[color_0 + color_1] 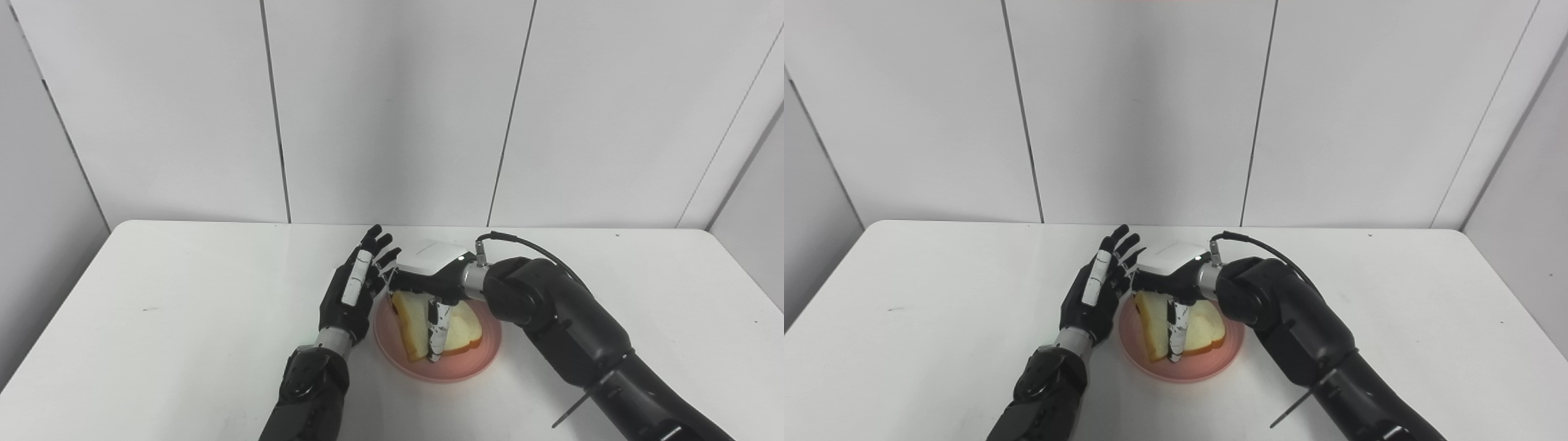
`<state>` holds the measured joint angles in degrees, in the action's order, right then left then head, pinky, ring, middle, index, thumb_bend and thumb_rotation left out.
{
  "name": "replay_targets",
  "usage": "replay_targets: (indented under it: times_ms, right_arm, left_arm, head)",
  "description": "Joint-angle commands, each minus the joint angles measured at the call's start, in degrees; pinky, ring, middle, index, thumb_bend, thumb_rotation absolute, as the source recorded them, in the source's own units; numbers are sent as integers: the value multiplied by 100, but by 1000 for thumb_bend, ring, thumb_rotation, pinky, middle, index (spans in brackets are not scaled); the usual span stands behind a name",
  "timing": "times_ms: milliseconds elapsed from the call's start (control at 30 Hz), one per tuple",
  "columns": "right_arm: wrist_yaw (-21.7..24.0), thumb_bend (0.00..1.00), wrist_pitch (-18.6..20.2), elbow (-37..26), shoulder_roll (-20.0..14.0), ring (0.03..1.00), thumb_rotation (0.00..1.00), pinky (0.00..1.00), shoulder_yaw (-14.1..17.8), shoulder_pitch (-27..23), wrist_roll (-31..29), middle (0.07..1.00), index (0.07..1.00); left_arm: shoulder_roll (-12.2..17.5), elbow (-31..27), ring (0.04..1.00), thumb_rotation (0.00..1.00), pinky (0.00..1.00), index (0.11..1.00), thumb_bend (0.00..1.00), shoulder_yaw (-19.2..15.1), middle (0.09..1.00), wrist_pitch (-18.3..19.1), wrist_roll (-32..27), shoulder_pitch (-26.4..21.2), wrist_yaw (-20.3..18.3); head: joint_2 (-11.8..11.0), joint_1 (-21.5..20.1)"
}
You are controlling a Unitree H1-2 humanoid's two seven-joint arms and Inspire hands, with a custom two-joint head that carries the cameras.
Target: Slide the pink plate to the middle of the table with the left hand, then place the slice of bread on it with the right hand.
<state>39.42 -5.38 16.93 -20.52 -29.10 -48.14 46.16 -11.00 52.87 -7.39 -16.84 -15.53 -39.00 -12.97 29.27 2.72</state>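
Observation:
The pink plate (454,371) lies near the middle of the white table. On it rests the slice of bread (465,331), tilted, its left edge raised and its lower edge on the plate. My right hand (429,269) hovers over the plate. Its thumb (436,337) presses down the bread's front face; its other fingers are hidden behind the slice. My left hand (352,294) stands upright and open just left of the plate's rim, palm toward the bread, holding nothing.
The white table (184,318) stretches wide to both sides of the plate. White wall panels (392,110) close it off at the back. My right forearm (569,331) with its cable lies across the table to the right of the plate.

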Motion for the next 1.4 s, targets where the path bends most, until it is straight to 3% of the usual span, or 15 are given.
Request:
replay_targets:
  times_ms: [0,100,133,167,267,433,567,633,733,1133,1300,1367]
  right_arm:
    - [-116,528,-24,-52,-71,510,5,432,49,-261,-40,506,479]
    - [-86,527,-57,-55,-96,570,7,494,61,-295,-94,517,474]
    - [-84,751,-66,-62,-111,631,153,550,68,-305,-107,623,576]
    - [-86,856,-70,-66,-121,659,229,573,70,-310,-115,671,623]
    - [-88,986,-118,-154,-177,708,402,588,81,-315,-158,746,707]
    - [-85,1000,-55,-258,-207,791,483,644,108,-293,-213,818,780]
    - [-57,1000,-7,-422,-253,878,513,775,115,-242,-199,884,855]
    - [30,1000,80,-520,-268,932,514,913,118,-228,-187,927,881]
    - [216,1000,192,-709,-327,968,497,983,122,-233,-149,953,890]
    - [487,1000,118,-1364,-591,978,525,1000,224,-290,-138,958,893]
    - [377,1000,39,-1661,-721,963,538,1000,471,-171,-401,957,894]
    - [122,1000,-25,-1684,-717,927,546,943,694,-22,-630,927,880]
  left_arm:
    - [-48,291,838,689,735,893,948,-22,911,27,-49,506,-64]
    - [-39,271,842,692,740,893,946,-10,907,36,-51,518,-82]
    - [-42,261,843,690,740,893,947,-23,902,57,-77,522,-98]
    - [-45,256,844,685,742,892,949,-34,899,71,-97,525,-109]
    - [-39,229,844,683,741,893,943,-28,885,88,-119,539,-122]
    - [-28,230,851,684,739,888,940,-38,872,97,-148,541,-152]
    - [-25,192,856,680,748,889,934,-47,873,111,-165,555,-177]
    - [-24,151,854,678,745,887,938,-44,888,134,-179,572,-169]
    - [-18,95,853,680,742,892,942,-44,892,188,-203,589,-172]
    - [1,148,843,684,727,885,955,-15,868,176,-183,557,-149]
    - [-6,142,847,686,734,898,959,-12,873,159,-190,553,-144]
    - [-12,115,854,682,747,898,961,-26,881,158,-199,553,-117]
  head:
    - [6,5]
    - [18,-10]
    - [21,-13]
    - [21,-13]
    - [29,-33]
    - [29,-50]
    - [34,-56]
    - [34,-68]
    - [42,-89]
    - [58,-126]
    - [64,-125]
    - [60,-121]
